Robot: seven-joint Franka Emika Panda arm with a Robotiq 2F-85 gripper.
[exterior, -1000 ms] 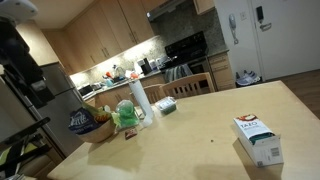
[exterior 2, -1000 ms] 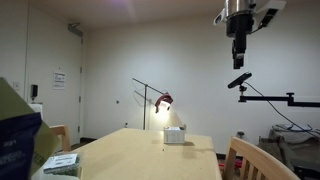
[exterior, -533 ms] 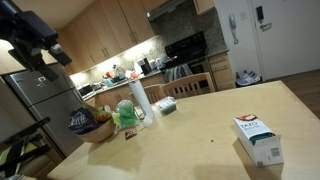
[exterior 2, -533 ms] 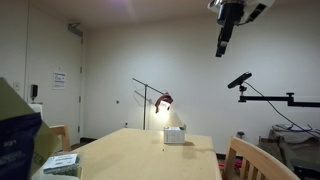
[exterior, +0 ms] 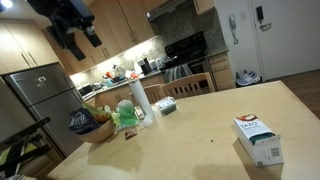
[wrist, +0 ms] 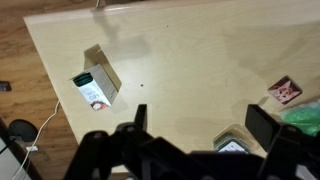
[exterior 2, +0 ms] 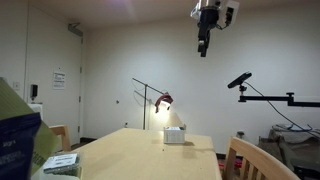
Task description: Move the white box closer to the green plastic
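The white box [exterior: 255, 138] with green print lies on the wooden table [exterior: 200, 125] near one corner. It also shows in an exterior view [exterior 2: 174, 136] and in the wrist view [wrist: 97, 82]. The green plastic [exterior: 127, 115] sits at the other side of the table beside a paper towel roll [exterior: 139, 98]; only its edge shows in the wrist view [wrist: 305, 118]. My gripper [exterior: 75, 25] hangs high above the table, open and empty, far from both things. It also appears in an exterior view [exterior 2: 204, 30] and in the wrist view [wrist: 200, 125].
A bowl with a blue bag [exterior: 82, 122] stands next to the green plastic. A small flat pack [exterior: 165, 104] and a red-and-white card [wrist: 285, 90] lie nearby. A chair back [exterior 2: 250, 160] stands at the table's edge. Kitchen counters and a fridge [exterior: 45, 95] are behind.
The arm has swung sideways high above the table, from the frame edge toward the middle in both exterior views. The white box and green plastic have not moved.
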